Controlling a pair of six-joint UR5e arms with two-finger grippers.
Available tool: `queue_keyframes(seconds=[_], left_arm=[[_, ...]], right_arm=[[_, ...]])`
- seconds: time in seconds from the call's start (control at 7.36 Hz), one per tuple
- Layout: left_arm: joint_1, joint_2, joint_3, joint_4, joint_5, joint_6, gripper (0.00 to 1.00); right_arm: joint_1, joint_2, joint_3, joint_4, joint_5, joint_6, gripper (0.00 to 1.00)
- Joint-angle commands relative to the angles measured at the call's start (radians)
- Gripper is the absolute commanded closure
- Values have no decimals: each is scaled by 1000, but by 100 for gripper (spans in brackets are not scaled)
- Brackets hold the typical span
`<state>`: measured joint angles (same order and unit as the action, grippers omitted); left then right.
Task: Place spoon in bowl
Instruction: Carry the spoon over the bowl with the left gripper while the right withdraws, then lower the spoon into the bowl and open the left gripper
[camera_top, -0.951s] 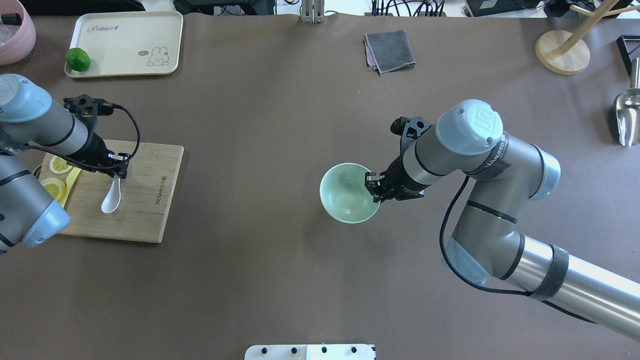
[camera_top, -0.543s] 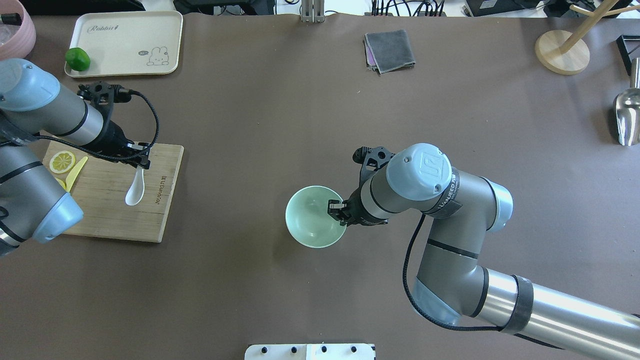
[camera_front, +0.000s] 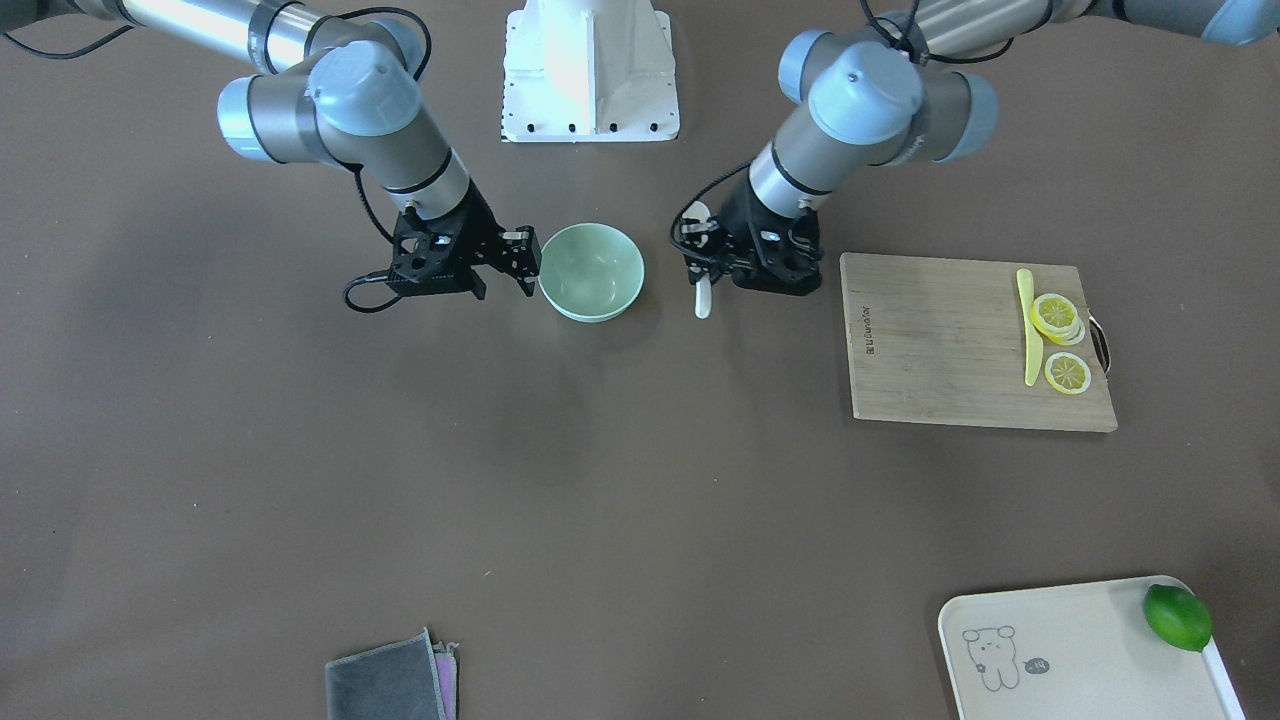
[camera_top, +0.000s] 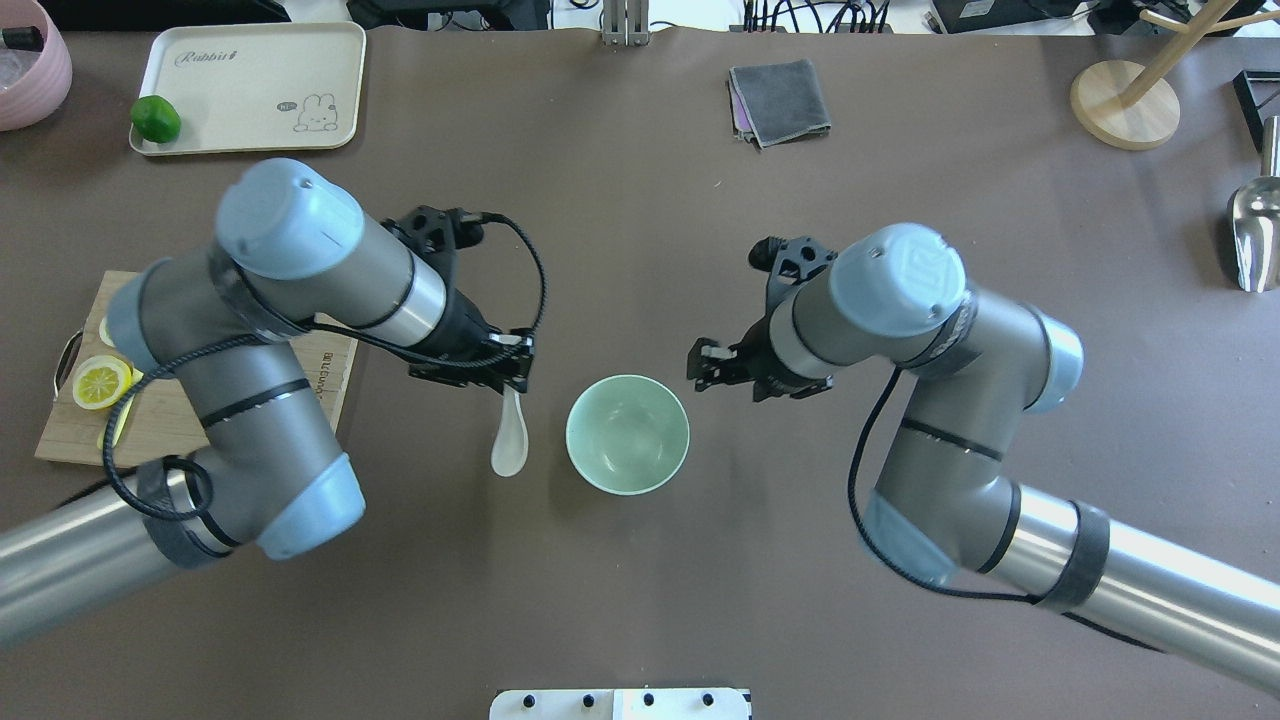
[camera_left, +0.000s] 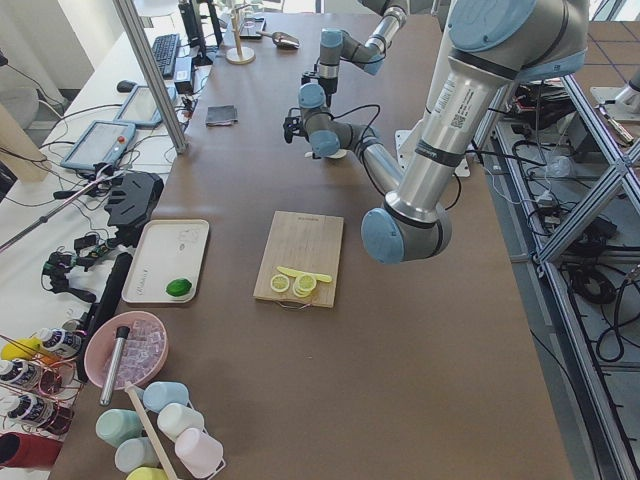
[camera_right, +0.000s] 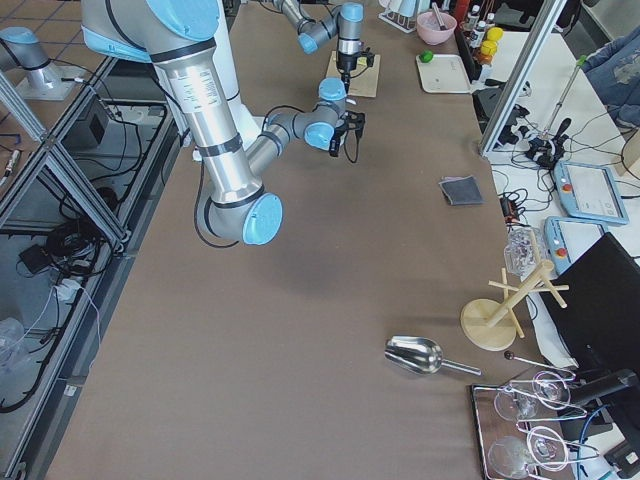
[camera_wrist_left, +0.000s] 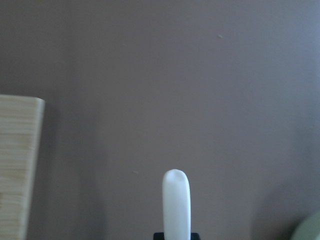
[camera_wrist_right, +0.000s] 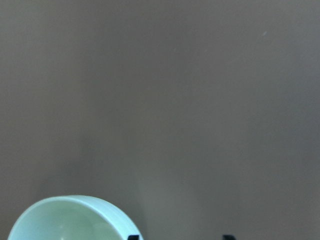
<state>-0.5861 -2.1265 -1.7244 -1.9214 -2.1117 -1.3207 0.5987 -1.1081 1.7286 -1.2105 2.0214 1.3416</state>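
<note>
White spoon (camera_top: 509, 441) near-level, scoop toward the white base

The left arm (camera_top: 320, 270) and the right arm (camera_top: 880, 310) are smooth silver-grey tubes jointed with black rings and round pale-blue caps, and the right arm's cap farthest from the white base (camera_front: 590, 70) is embossed with a UR logo. A black cable hangs loose along each arm, strapped by a dark tape band on the long tube nearer the base, and reaches the matte-black left gripper (camera_top: 518, 378) and right gripper (camera_top: 700, 367). The base shows a row of small dark screws along its edge.
</note>
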Motion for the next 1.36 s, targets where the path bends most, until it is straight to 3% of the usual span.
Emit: queue_keyframes(seconds=[0.0,0.27,0.41,0.54,0.81,0.95,1.22], left_arm=[[133,-105,17,-1,128,-107,100],[144,-145,68,-8,141,-114,98],[138,-142,72,-8,172,-106,3],[111,-141,83,-11,220,-98,2],[57,-94,88,-10,211,-10,2],[5,-29,47,-1,166,27,2],[-151,125,23,1,38,302,2]], right_arm=[[178,-105,31,2,178,-178,0],[226,-173,35,3,207,-283,0],[230,-183,37,3,207,-283,0],[230,-188,40,3,206,-283,0],[243,-203,54,3,209,-283,0],[275,-223,55,2,215,-326,0],[419,-286,22,-12,262,-575,0]])
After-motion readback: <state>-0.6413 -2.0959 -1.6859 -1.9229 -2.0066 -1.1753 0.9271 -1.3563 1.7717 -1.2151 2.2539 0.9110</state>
